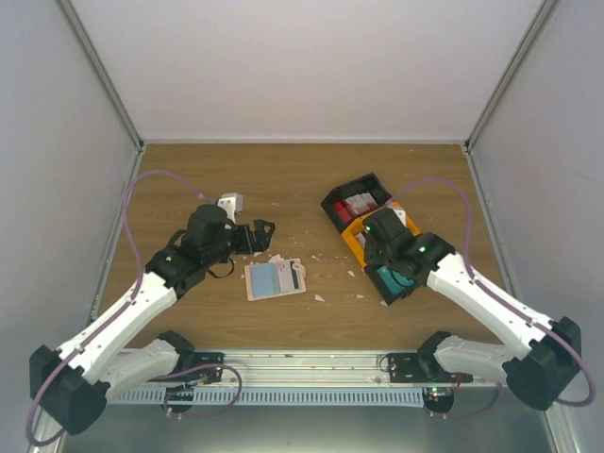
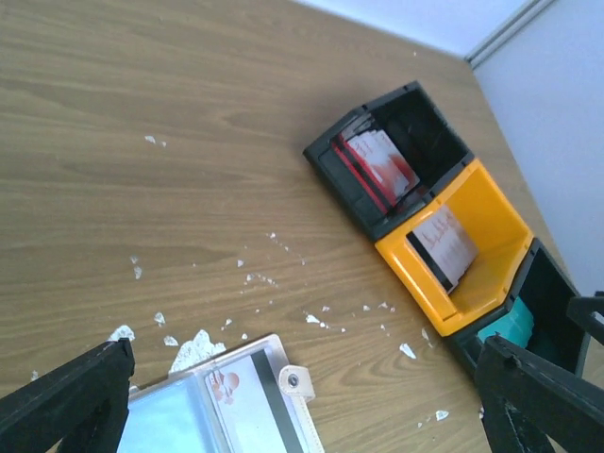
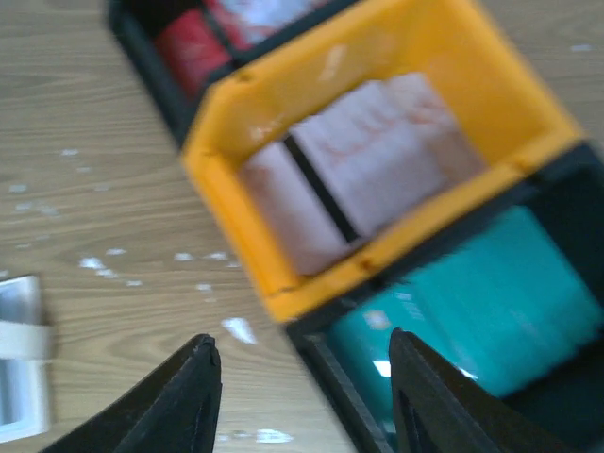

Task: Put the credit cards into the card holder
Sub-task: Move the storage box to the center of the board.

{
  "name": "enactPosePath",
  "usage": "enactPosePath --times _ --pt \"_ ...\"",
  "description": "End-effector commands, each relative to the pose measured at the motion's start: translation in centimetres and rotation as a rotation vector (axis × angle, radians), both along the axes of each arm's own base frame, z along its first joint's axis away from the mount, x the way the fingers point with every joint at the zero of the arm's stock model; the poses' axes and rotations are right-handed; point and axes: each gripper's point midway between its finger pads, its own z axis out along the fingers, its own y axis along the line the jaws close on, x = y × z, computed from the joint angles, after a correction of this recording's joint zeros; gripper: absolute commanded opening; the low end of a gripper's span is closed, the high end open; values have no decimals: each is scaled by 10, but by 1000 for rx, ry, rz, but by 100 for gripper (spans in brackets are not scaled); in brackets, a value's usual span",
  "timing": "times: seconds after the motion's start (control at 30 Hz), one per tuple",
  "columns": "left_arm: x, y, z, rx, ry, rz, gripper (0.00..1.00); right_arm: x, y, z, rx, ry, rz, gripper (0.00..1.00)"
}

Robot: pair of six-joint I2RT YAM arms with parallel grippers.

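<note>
The card holder (image 1: 275, 279) lies open on the table, pale blue inside, and a white card with a dark stripe (image 2: 241, 401) sits in its right pocket beside the snap tab (image 2: 293, 380). My left gripper (image 2: 304, 351) hovers just behind the holder, open wide and empty. More credit cards stand in three bins: red ones (image 2: 377, 165), white ones (image 2: 444, 241) and teal ones (image 3: 491, 302). My right gripper (image 3: 304, 342) is open and empty over the near corner where the yellow and teal-filled bins meet.
A black bin (image 1: 357, 201), a yellow bin (image 1: 354, 243) and a second black bin (image 1: 389, 294) stand in a diagonal row right of centre. White crumbly scraps (image 2: 193, 351) litter the wood around the holder. White walls enclose the table.
</note>
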Motion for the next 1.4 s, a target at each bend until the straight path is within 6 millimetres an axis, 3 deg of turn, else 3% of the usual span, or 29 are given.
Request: enactPosePath --times 0.0,0.17,0.47,1.03,1.17,1.37 --pt "6 15 10 17 -92 62 99 -23 -78 -9 -190 32 -272 45" --pt "7 13 7 39 -98 41 99 -24 -93 -25 -189 93 -314 29" --pt "8 -3 -10 6 -44 -27 99 -3 -77 -75 -111 229 -242 31" --pt "7 3 -23 -94 37 -21 99 56 -54 -103 -27 195 -97 33" --pt "5 4 -29 -88 57 -22 99 53 -52 -109 -32 220 -73 36" --pt "-5 -7 -47 -133 116 -81 97 27 -55 -127 -34 306 -54 39"
